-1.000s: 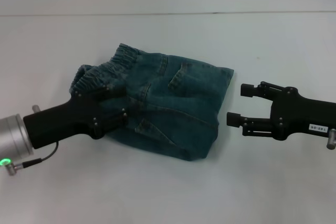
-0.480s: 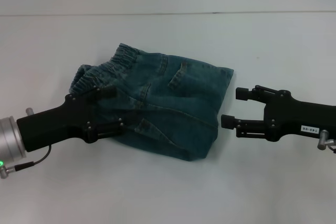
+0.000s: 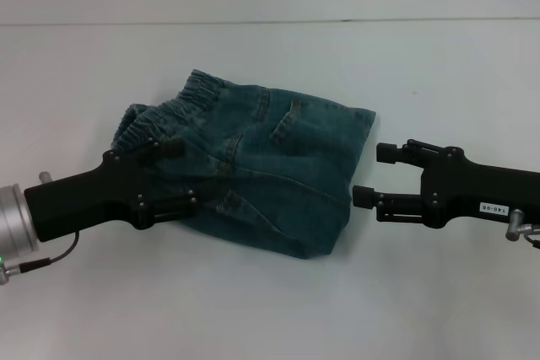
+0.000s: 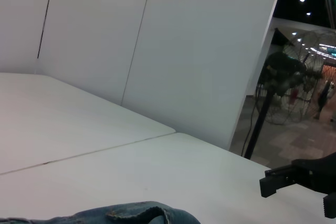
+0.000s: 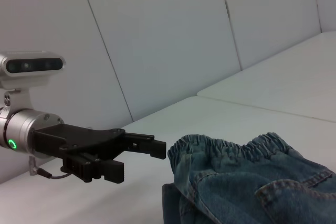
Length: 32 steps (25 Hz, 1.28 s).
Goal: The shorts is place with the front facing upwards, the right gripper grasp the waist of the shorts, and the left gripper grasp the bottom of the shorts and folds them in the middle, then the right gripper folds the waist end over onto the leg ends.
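Observation:
The blue denim shorts lie folded in a rumpled bundle on the white table, with the elastic waist at the far left. My left gripper is open at the bundle's left edge and holds nothing. The right wrist view shows the left gripper just beside the waist, its fingers apart. Just off the right edge of the shorts, my right gripper is open and empty. One of its fingers shows in the left wrist view, past a strip of denim.
The white table stretches all around the shorts, with a seam line across the far side. White wall panels stand behind the table. Nothing else lies on the surface.
My left gripper has opened wider but has hardly moved. My right gripper has moved left, closer to the right edge of the shorts. The shorts have not moved.

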{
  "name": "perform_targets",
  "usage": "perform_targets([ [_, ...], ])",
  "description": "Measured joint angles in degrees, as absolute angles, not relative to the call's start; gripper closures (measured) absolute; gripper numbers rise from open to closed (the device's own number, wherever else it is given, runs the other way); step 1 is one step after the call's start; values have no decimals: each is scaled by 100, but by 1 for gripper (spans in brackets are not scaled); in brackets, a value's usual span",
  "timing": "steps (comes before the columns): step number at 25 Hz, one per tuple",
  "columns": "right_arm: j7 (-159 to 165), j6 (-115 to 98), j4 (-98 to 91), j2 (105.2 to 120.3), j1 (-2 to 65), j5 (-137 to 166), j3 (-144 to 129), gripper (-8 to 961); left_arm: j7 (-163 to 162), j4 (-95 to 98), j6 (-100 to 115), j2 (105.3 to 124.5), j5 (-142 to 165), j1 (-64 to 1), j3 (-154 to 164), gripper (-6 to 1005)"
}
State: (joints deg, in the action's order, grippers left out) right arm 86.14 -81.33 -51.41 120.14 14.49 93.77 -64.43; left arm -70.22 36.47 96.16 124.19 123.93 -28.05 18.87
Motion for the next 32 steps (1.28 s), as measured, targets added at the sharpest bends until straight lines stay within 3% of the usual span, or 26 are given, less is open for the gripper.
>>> perform_targets([
  [32,8719,-8129,-5136,12010,1492,9335,-6465,3,-6954,3462,9586,12444,12350,-2759,1890,75],
])
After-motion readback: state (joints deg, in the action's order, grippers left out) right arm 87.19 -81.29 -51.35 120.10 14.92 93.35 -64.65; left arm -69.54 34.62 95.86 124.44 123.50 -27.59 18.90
